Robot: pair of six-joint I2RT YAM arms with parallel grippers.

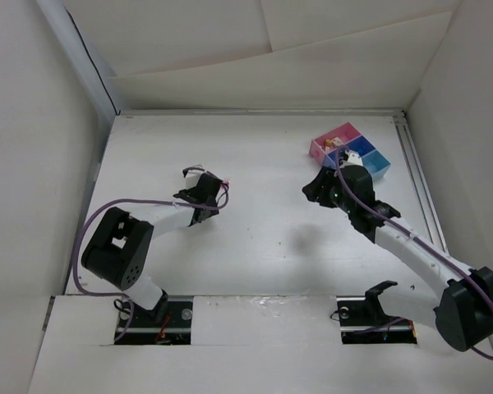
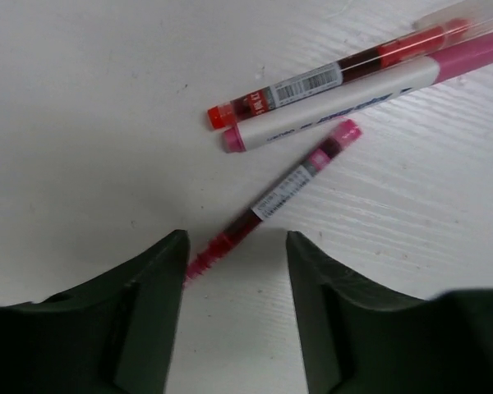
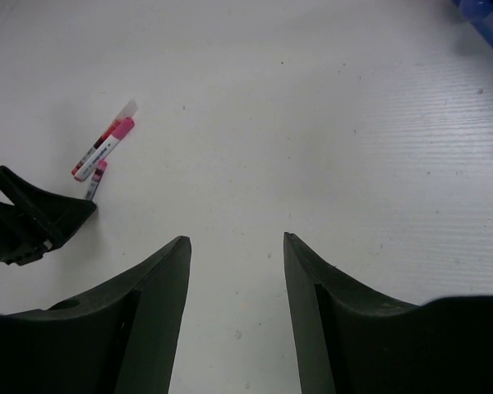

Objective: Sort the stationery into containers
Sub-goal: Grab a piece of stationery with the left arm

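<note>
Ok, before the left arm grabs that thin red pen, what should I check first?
1. Left gripper open wide enough: ok, the jaws stand well apart.
2. Thin red pen seated between the fingers: not ok, only its tip lies in the gap, off-centre.
3. Thin red pen free of the white marker: cannot tell, their ends lie very close.
4. Red pen with clear cap out of the way: ok, it lies beyond the marker.
5. Right gripper empty: ok, open with nothing between the jaws.
6. Containers unobstructed for the drop: cannot tell, the right arm sits right beside them.
</note>
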